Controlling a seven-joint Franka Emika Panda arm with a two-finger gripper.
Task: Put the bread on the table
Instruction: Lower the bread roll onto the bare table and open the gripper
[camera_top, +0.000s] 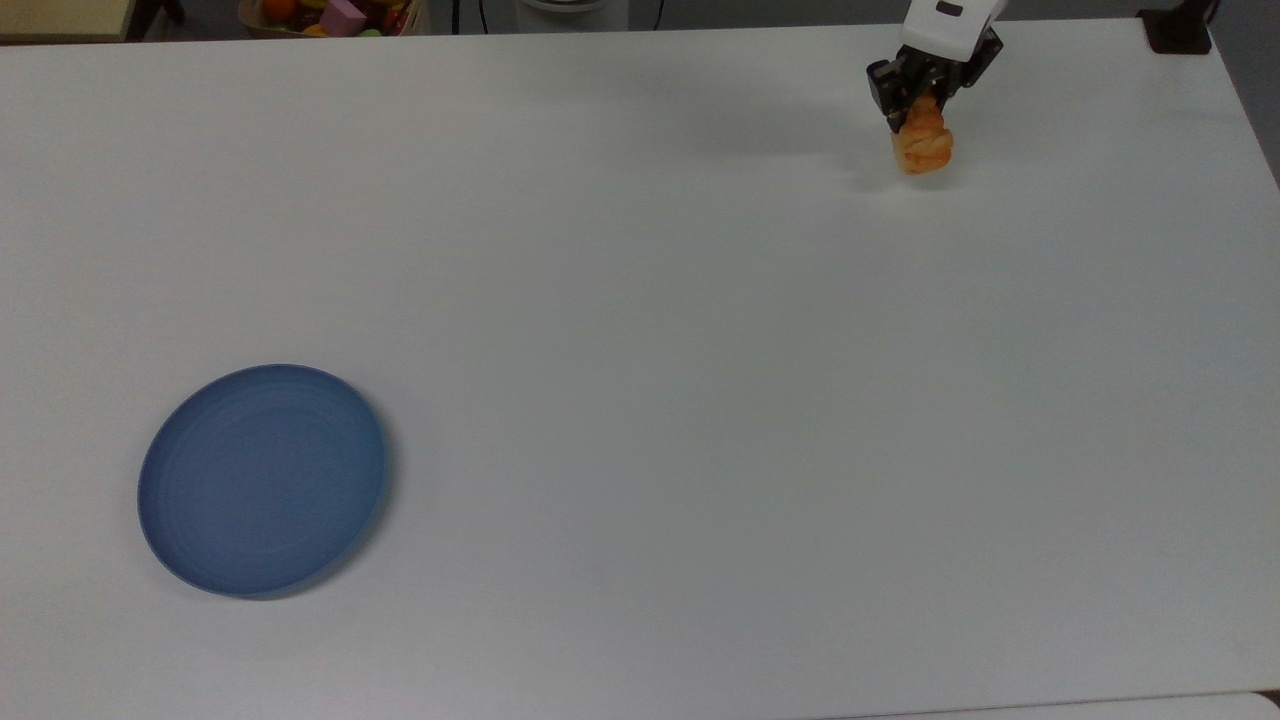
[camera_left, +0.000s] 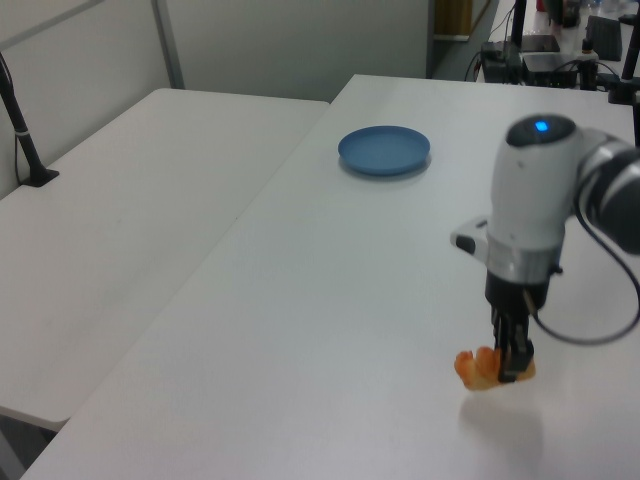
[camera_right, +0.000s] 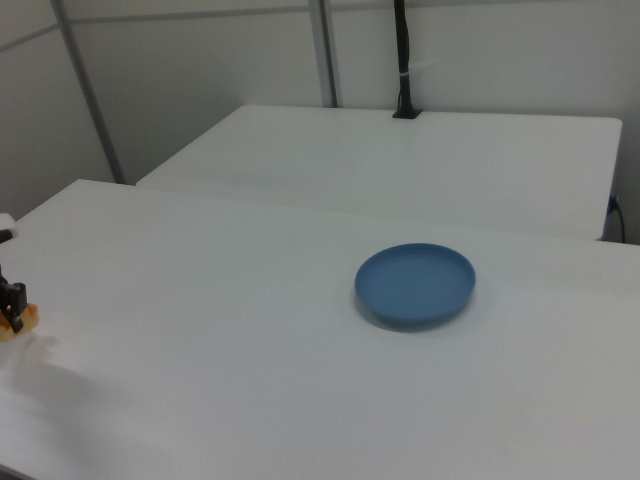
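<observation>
1. One gripper (camera_top: 920, 100), at about one o'clock in the top view, near the table's (camera_top: 640, 300) far edge; pointing straight down in the left view (camera_left: 512, 368).
2. Fingers closed tight on the bread (camera_top: 924, 144), gripping its upper end, with the golden roll hanging out below and beside the dark pads.
3. Seen in the left view at about five o'clock: bread (camera_left: 478, 368) sticking out to the nine o'clock side of the fingers, its underside at or just above the white surface, contact not clear enough to call.
4. Seen in the right view at about nine o'clock, hard against the frame edge: bread (camera_right: 22, 320) low over the table (camera_right: 250, 380), dark fingers (camera_right: 13, 297) just above it.
5. Blue plate (camera_top: 262, 480) at about eight o'clock in the top view, well apart from the bread; flat on the table and bare.
6. Same plate (camera_left: 384, 149) at about twelve o'clock in the left view, far beyond the arm (camera_left: 535, 200); near centre in the right view (camera_right: 415, 284).
</observation>
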